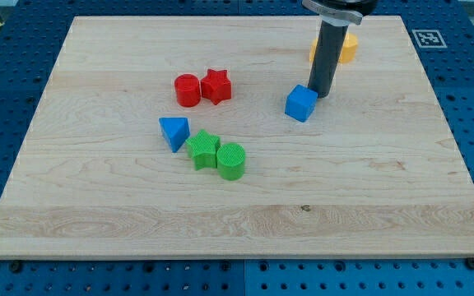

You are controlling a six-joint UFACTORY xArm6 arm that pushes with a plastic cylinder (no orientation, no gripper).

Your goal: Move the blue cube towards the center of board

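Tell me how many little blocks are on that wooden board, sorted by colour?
Red: 2, a cylinder and a star
Blue: 2, a cube and a triangle
Green: 2, a star and a cylinder
Orange: 1, partly hidden behind the rod
Total: 7

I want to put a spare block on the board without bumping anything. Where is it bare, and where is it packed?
Bare: the wide strip along the view's bottom below the green cylinder, and the view's right side past the blue cube. Packed: the centre-left cluster of red cylinder, red star, blue triangle and green star. My tip touches the blue cube's upper right, an orange block behind.
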